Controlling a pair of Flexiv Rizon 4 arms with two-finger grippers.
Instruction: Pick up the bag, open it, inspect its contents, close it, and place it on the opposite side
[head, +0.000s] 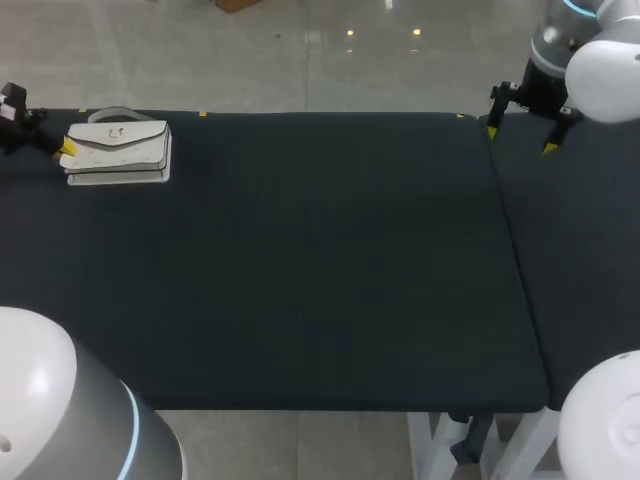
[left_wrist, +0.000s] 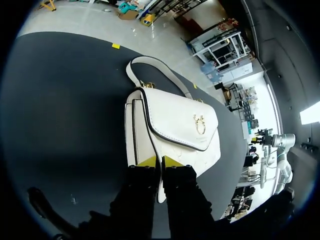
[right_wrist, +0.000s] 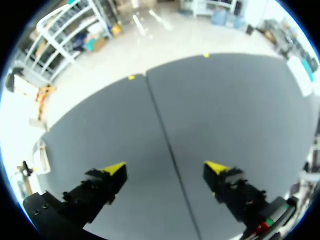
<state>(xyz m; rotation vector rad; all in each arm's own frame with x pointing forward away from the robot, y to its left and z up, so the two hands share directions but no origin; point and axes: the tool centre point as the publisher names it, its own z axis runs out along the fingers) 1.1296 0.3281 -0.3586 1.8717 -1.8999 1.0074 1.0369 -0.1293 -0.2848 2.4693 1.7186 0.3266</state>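
Note:
A white handbag (head: 120, 150) with a gold clasp and a white strap lies flat at the far left corner of the black table (head: 300, 270). My left gripper (head: 66, 148) comes in from the left at the bag's left end. In the left wrist view its yellow tips (left_wrist: 159, 161) stand close together, shut on the near edge of the bag (left_wrist: 175, 125), a strip of which shows between the fingers. My right gripper (head: 520, 125) hangs open over the far right of the table, far from the bag. In its own view the right gripper (right_wrist: 167, 170) holds nothing.
A seam (head: 512, 250) splits the black surface into a wide left table and a narrower right one; the right gripper hovers over it (right_wrist: 165, 130). Small yellow tape marks (head: 203, 113) sit along the far edge. The wide middle stretch is bare cloth.

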